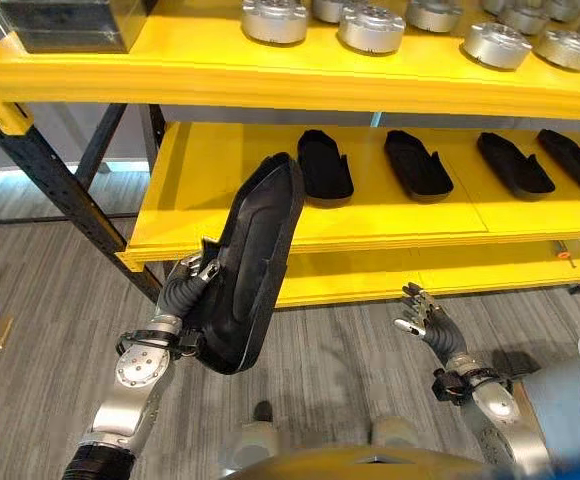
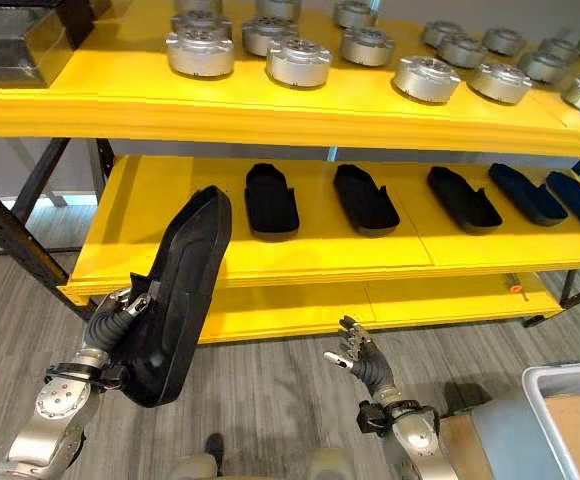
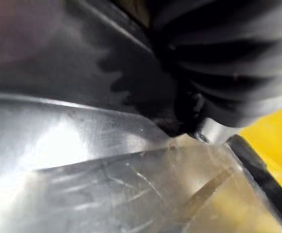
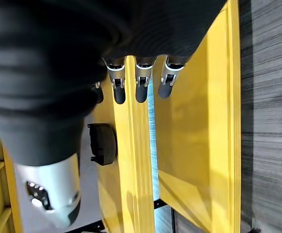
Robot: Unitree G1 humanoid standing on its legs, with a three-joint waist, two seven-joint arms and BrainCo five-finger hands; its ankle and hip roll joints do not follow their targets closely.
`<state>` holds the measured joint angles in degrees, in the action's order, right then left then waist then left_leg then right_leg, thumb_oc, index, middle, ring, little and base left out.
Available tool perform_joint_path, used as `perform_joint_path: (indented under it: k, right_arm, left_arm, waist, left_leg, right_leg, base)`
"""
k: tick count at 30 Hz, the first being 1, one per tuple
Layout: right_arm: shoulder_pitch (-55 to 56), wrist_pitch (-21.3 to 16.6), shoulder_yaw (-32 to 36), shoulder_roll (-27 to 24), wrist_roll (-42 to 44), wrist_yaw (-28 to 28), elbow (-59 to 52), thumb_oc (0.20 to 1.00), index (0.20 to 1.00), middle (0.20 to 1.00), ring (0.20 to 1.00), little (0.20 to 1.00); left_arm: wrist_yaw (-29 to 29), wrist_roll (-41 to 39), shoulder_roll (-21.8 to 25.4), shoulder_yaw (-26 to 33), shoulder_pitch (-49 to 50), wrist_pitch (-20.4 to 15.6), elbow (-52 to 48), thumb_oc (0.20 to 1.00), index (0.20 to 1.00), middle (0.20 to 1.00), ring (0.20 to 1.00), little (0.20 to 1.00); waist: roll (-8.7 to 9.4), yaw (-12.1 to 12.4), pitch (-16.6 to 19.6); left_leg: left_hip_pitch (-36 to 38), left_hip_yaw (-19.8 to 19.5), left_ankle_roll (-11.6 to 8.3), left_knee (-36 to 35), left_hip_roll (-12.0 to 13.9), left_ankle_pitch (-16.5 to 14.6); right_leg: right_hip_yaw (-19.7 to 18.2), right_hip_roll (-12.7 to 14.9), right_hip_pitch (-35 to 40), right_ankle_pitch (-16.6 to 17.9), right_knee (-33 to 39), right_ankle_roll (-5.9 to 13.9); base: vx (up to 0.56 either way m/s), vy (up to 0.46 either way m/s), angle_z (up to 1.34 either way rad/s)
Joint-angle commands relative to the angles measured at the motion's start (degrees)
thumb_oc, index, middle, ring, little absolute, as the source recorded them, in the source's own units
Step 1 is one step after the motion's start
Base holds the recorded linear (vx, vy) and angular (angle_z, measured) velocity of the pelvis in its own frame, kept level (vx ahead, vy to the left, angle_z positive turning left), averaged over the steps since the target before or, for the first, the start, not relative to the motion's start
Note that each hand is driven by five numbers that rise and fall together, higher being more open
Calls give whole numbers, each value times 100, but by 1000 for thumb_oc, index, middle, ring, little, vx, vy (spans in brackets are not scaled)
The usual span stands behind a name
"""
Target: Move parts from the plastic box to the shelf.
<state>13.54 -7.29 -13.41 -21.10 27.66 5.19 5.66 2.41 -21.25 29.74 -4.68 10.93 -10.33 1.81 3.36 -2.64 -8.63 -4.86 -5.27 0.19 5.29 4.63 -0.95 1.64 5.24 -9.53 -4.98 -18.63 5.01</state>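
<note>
Left hand: the left hand point(image 1: 192, 285) gripped a long black moulded part point(image 1: 253, 262) from behind, fingers curled round its edge, with the part standing nearly upright and its hollow side facing the camera.
Why held so: judged from the pose, the upright carry kept the long part clear of the shelf's front edge until it could be laid flat.
Part's place: it hung in the air in front of the yellow middle shelf point(image 1: 210, 160), just left of the row, not yet resting on it.
Right hand: the right hand point(image 2: 358, 356) hovered low over the floor, fingers loosely spread, holding nothing; its wrist view showed straight fingers point(image 4: 141, 83) pointing at the shelf edge.
Row on shelf: several matching black parts point(image 2: 270, 200) lay flat side by side, evenly spaced, leaving a bare space at the left end, likely the intended spot.
Upper shelf: round silver metal parts point(image 2: 297, 60) sat in rows.
Plastic box: a grey box's corner point(image 2: 570, 385) showed at the robot's right.
</note>
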Motion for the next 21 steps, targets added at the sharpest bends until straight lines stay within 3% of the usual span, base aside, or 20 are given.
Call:
perform_joint_path:
  k: [1,4,7,9,16,17,18,19,20,21]
  right_arm:
    - [-237,-280,183,-312,107,69,-306,1000,1000,1000,1000,1000]
    - [-210,-259,134,-340,71,108,-406,1000,1000,1000,1000,1000]
    - [-252,-261,106,-370,69,89,-358,1000,1000,1000,1000,1000]
    - [-202,-260,192,-437,39,86,-343,1000,1000,1000,1000,1000]
    - [-84,-229,261,-432,88,113,-320,1000,1000,1000,1000,1000]
    - [-96,-243,259,-436,112,97,-289,1000,1000,1000,1000,1000]
    - [-128,-279,284,-489,145,70,-277,1000,1000,1000,1000,1000]
    - [-178,-300,281,-552,104,35,-253,1000,1000,1000,1000,1000]
    - [-198,-306,291,-552,88,-10,-244,1000,1000,1000,1000,1000]
    - [-199,-306,288,-551,87,-12,-243,1000,1000,1000,1000,1000]
  left_arm:
    - [-170,32,-175,-35,-212,-372,-786,200,200,200,200,200]
    - [-222,34,-262,-39,-168,-385,-778,200,200,200,200,200]
    - [-224,42,-320,-67,-183,-420,-739,200,200,200,200,200]
    - [-267,14,-409,-37,-53,-408,-772,200,200,200,200,200]
    - [-254,-65,-455,-61,11,-384,-767,200,200,200,200,200]
    - [-248,-78,-456,-97,-36,-388,-747,200,200,200,200,200]
    - [-230,-165,-449,-149,-147,-410,-737,200,200,200,200,200]
    - [-201,-208,-431,-172,-211,-417,-739,200,200,200,200,200]
    - [-166,-223,-426,-154,-221,-404,-743,200,200,200,200,200]
    - [-165,-223,-425,-152,-218,-402,-745,200,200,200,200,200]
  waist:
    - [-114,-118,90]
    - [-28,-109,97]
    - [-11,-121,163]
    - [-35,-29,276]
    - [-62,-59,290]
    - [-56,-64,231]
    - [-38,-36,29]
    - [-16,15,-94]
    - [21,-4,-83]
    - [20,5,-83]
  left_leg:
    - [599,65,227,-514,-728,-150]
    - [613,0,177,-408,-814,-197]
    - [633,71,138,-401,-802,-219]
    - [689,204,132,-359,-798,-305]
    - [677,182,48,-92,-794,-398]
    - [450,185,-46,362,-848,-342]
    - [-60,222,-339,1249,-885,-15]
    - [-357,258,-483,1572,-757,225]
    - [-442,341,-414,1407,-470,185]
    - [-430,350,-415,1403,-463,173]
  right_leg:
    - [671,-399,-28,526,835,-33]
    - [561,-371,239,577,1351,-30]
    - [194,-496,453,614,1591,-96]
    - [362,-423,679,664,1763,-83]
    - [304,-427,865,550,1809,-170]
    - [316,-390,885,528,1802,-197]
    - [377,-306,898,503,1756,-268]
    - [443,-263,925,444,1727,-310]
    - [477,-194,912,423,1713,-282]
    - [468,-199,915,413,1707,-283]
  base:
    - [118,16,23]
    - [93,-35,15]
    - [63,-42,-1]
    - [134,-63,-4]
    - [72,-52,0]
    - [-74,-20,13]
    - [-93,-3,28]
    - [-64,23,57]
    - [12,20,54]
    - [194,149,55]
